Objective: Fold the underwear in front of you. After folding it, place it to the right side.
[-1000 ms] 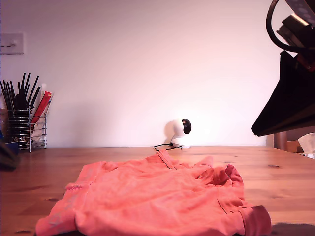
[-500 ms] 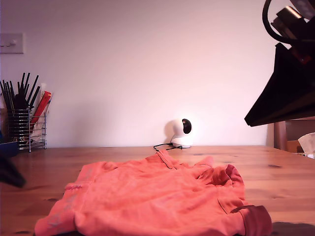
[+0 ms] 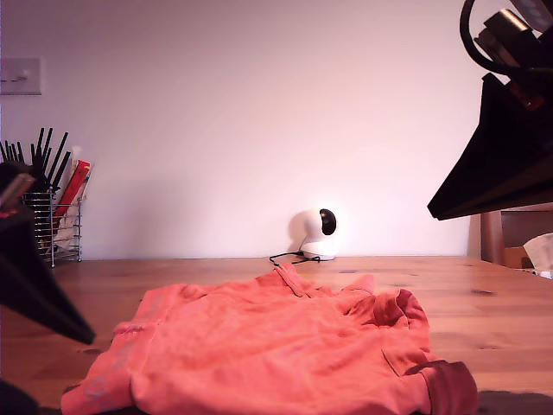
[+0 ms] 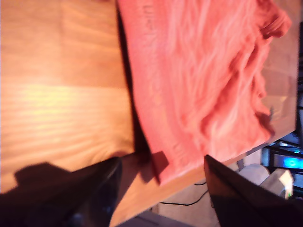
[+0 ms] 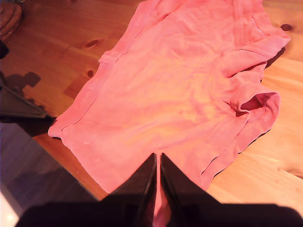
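Note:
The coral underwear (image 3: pixel 276 346) lies crumpled and spread on the wooden table (image 3: pixel 492 303), its waistband (image 5: pixel 90 90) toward the exterior view's left. My first gripper (image 4: pixel 161 189) is open, low over the table's edge beside the waistband's corner (image 4: pixel 163 165); in the exterior view it is the dark shape (image 3: pixel 52 303) at the left. My second gripper (image 5: pixel 157 163) is shut on nothing and hangs high over the underwear (image 5: pixel 180 85). In the exterior view it shows at the upper right (image 3: pixel 492 173).
A wire holder of utensils (image 3: pixel 43 216) stands at the exterior view's back left. A small white round camera (image 3: pixel 318 232) with a cable sits at the back middle. A pale box (image 3: pixel 540 255) is at the exterior view's right edge. The table's front edge (image 4: pixel 142 208) runs close to the underwear.
The first arm has risen into the exterior view's left and moved toward the waistband. The second arm rose slightly a second ago and has since held still. The underwear has not moved.

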### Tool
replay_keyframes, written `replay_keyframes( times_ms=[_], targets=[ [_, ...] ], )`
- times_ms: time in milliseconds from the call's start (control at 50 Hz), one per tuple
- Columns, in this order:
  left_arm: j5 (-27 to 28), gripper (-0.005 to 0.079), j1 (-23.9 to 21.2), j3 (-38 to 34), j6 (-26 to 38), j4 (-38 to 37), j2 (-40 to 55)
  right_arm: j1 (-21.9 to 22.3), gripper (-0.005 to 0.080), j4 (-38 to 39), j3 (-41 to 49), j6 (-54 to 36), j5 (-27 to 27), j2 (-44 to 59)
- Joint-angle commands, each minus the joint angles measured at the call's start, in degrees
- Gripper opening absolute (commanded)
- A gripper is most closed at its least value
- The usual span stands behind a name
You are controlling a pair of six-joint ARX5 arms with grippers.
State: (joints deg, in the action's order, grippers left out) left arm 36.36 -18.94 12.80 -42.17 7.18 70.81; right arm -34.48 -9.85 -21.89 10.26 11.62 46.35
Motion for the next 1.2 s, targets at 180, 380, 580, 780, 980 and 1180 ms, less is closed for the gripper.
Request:
replay_keyframes(
  times_ms=[180, 380, 580, 780, 980, 1180],
  targets=[
    [-0.81, 0.0501, -3.52, 1.27, -0.57, 0.22, 6.01, 0.15, -0.0011, 1.2, 0.83, -0.2, 0.2, -0.02],
    [-0.83, 0.0498, -6.45, 2.97, -1.55, 1.42, 8.35, 0.17, -0.0011, -2.32, 0.83, 0.46, -0.13, 0.13],
    [-0.79, 0.048, -6.75, 3.19, -1.33, 1.25, 8.35, 1.07, 0.0061, -6.16, 0.83, 6.56, 0.0, 2.47],
    [-0.76, 0.0475, -7.65, 3.3, -1.16, 1.51, 8.35, 3.45, 0.0266, -6.43, 0.83, 14.27, 6.84, 7.32],
    [-0.76, 0.0475, -8.87, 3.37, -0.87, 1.53, 8.35, 4.68, 0.0296, -2.71, 0.83, 18.45, 13.44, 14.1],
    [-0.74, 0.0475, -9.64, 3.39, -0.33, 1.46, 8.35, 5.42, 0.0299, 0.2, 0.79, 19.98, 16.79, 19.87]
  ],
)
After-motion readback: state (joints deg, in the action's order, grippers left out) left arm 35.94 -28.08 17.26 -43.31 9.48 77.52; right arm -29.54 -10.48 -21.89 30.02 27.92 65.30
